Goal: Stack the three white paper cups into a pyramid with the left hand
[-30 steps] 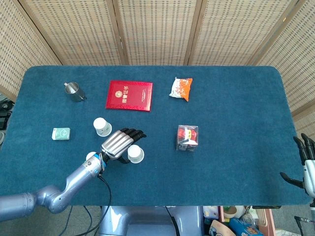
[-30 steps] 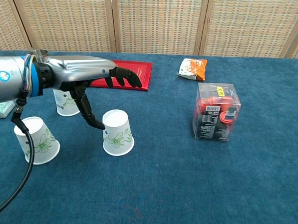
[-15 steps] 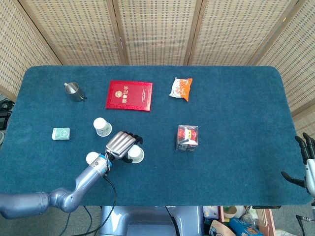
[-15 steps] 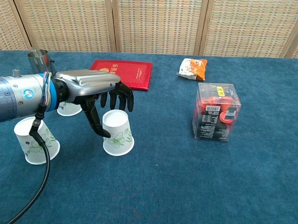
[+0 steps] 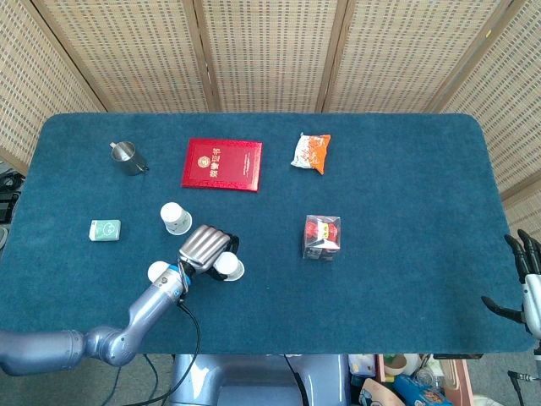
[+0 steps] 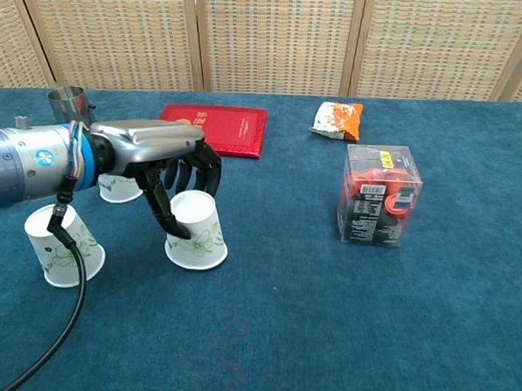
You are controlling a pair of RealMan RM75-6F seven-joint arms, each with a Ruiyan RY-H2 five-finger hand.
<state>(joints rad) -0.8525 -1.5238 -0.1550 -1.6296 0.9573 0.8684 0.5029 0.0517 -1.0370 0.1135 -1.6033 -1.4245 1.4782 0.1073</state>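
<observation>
Three white paper cups with a green flower print stand upside down on the blue table. My left hand [image 6: 162, 160] wraps around the rightmost cup [image 6: 195, 233], thumb at its front left and the other fingers behind it; this cup leans slightly. In the head view the left hand [image 5: 205, 246] covers part of that cup [image 5: 230, 268]. A second cup [image 6: 63, 245] stands at the near left, under my forearm. The third cup [image 6: 119, 188] sits behind the hand, also seen as the far cup [image 5: 176, 218]. My right hand [image 5: 526, 283] hangs off the table's right edge, fingers apart and holding nothing.
A red booklet [image 5: 221, 164] lies at the back centre, with a metal cup [image 5: 127, 157] to its left and a snack packet [image 5: 310, 152] to its right. A clear box of red items [image 5: 322, 237] stands right of the cups. A small green box [image 5: 105, 229] lies far left.
My left hand came down from above the rightmost cup and curled its fingers around it. The cup shifted a little to the left and tilted. The right hand stayed put.
</observation>
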